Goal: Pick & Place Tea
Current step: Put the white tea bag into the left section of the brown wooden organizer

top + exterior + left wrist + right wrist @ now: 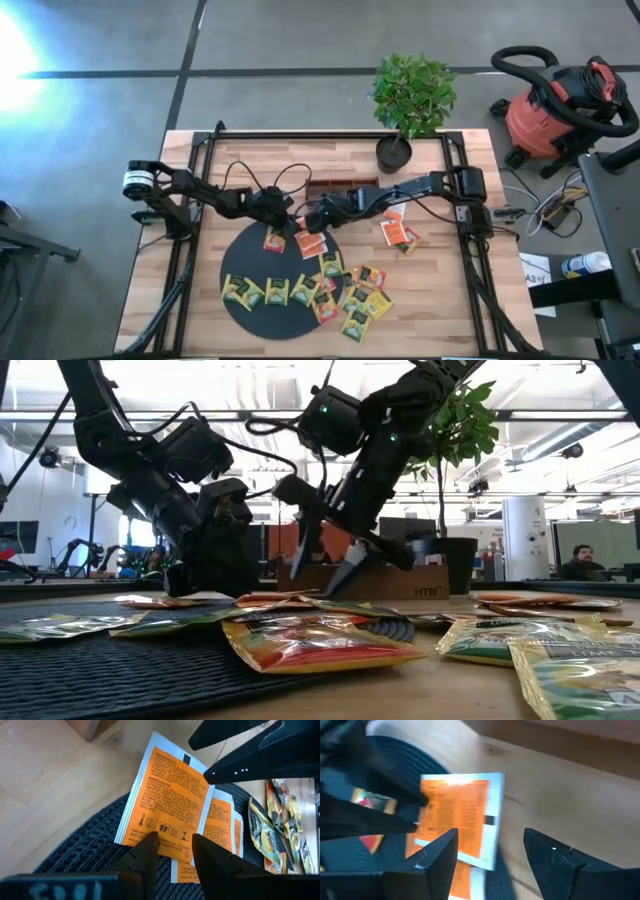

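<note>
Left claw [172, 851] is part open over the orange sachet's edge; your right claw [490, 854] is wide and empty, so drop it square over that sachet's free edge before closing.

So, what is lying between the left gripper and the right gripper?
In the high view, an orange sachet at the mat's rim lies between the left gripper and the right gripper; both wrist views show it below open fingers.
</note>
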Motion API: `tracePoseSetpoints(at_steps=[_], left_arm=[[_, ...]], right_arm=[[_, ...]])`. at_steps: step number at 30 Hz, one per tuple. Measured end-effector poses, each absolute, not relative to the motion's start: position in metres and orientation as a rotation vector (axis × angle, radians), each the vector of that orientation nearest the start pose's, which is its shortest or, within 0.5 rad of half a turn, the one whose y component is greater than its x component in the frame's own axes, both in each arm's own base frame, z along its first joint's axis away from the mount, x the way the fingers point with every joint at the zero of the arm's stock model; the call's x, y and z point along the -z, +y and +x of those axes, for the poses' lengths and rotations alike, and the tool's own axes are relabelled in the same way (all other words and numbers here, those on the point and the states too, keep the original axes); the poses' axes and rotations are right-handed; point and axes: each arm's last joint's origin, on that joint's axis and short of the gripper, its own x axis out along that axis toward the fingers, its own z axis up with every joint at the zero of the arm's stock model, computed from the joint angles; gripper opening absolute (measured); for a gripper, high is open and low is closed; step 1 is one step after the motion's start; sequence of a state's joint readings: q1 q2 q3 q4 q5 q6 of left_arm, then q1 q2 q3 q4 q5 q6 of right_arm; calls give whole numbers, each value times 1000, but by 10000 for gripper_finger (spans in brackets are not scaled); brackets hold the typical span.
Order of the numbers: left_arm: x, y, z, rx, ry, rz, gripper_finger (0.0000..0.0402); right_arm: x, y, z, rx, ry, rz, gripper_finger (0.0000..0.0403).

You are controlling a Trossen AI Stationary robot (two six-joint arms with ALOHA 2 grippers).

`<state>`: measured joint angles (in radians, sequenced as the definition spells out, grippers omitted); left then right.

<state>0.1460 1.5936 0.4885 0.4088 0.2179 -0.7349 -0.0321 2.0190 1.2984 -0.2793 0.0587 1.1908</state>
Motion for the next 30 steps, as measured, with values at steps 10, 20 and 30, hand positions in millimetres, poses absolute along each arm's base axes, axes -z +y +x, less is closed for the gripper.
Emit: tracePoseSetpoints(at_steps=[10, 20, 30], left_arm=[[-115, 33, 262, -198, 664, -822, 123], [-114, 33, 262, -212, 660, -815, 123], [-115, 33, 262, -219, 657, -810, 123]], right_arm=[[-134, -18, 415, 606, 841, 1091, 201], [-135, -18, 420, 539, 831, 1082, 164], [-145, -23, 421, 497, 802, 1053, 111]])
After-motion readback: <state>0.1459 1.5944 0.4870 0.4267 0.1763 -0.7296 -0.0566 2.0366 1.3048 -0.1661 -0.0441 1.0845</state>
